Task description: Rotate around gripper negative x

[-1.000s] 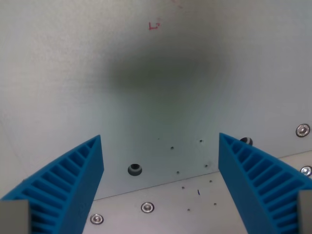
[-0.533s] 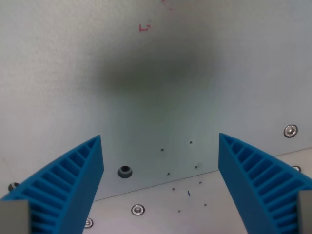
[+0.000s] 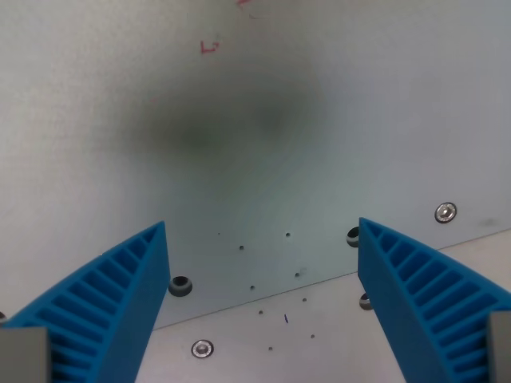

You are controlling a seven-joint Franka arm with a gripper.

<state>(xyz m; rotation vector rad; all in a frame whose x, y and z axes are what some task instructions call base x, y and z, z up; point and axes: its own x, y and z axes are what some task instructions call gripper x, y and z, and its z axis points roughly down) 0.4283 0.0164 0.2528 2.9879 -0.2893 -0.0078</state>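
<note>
Soft, even, cool-toned light, no glare, broad blurry dark shadow (image 3: pixel 231 128) across the upper middle of the pale panel (image 3: pixel 415 104), overall slightly soft focus, near blue fingers (image 3: pixel 104 311) at the lower corners faintly blurred, small screws (image 3: pixel 445 212) reasonably crisp

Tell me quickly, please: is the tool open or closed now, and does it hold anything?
Tool: open, blue fingers wide apart, nothing between them, only the metal plate beyond.

I see both blue fingers (image 3: pixel 96 311) cut off by the bottom edge, red mark (image 3: pixel 209 47) too blurred to read, one screw (image 3: pixel 366 302) half hidden behind right finger.
</note>
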